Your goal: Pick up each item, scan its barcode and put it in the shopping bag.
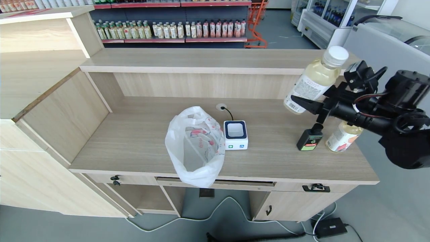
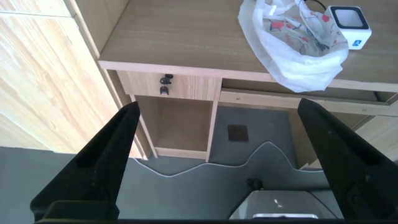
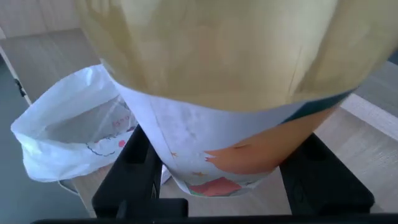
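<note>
The right end effector (image 1: 307, 101) is raised over the worktop's (image 1: 141, 141) right end, its fingers clamped on a tilted bottle (image 1: 314, 79). The left end effector (image 2: 217, 165) hangs spread wide off the front-left corner.

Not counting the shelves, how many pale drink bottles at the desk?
2. The held bottle is in the right gripper above the desk's right end; the standing bottle is on the desk beneath that arm, partly hidden, beside a small dark bottle. The bag might hide more.
</note>
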Controlling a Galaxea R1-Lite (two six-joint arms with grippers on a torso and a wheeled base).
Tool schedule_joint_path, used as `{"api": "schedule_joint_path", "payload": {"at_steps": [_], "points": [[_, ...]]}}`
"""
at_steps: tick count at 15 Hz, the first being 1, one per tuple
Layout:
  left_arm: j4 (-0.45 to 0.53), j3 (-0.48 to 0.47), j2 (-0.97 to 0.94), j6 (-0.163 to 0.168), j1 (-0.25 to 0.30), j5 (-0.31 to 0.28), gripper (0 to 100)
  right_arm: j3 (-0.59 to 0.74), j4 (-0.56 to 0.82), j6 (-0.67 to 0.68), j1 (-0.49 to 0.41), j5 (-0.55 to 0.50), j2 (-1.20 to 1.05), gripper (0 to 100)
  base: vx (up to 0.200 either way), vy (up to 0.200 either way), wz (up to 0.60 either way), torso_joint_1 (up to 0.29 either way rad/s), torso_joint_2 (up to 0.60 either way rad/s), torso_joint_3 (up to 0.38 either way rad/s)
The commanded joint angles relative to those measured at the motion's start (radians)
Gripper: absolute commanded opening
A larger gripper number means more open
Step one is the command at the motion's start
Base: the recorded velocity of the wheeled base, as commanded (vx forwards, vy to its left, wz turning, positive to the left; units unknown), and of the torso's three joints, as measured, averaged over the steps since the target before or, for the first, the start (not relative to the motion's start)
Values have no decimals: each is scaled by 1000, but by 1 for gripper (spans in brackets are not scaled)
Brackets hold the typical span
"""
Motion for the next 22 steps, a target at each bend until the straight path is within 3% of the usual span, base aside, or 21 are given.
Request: {"api": "schedule_joint_path", "payload": {"at_steps": [1,7,11,16,19,22], "points": [[0,0,0,-1,0,-1,100,-207,-22,-26,40,-46,230,0,0,0,0,0,0,0],[0,0,0,-1,0,1,100,-369,-63,-263,87,92,373,0,0,0,0,0,0,0],[0,0,0,-1,0,1,100,-278,-69,-390,90,141,336,0,0,0,0,0,0,0],[0,0,0,-1,0,1,100,-273,-75,-611,81,135,333,0,0,0,0,0,0,0],[0,1,0,-1,0,1,100,-266,-71,-769,63,179,321,0,0,0,0,0,0,0],[0,0,0,-1,0,1,100,-250,-74,-819,27,257,298,0,0,0,0,0,0,0]]}}
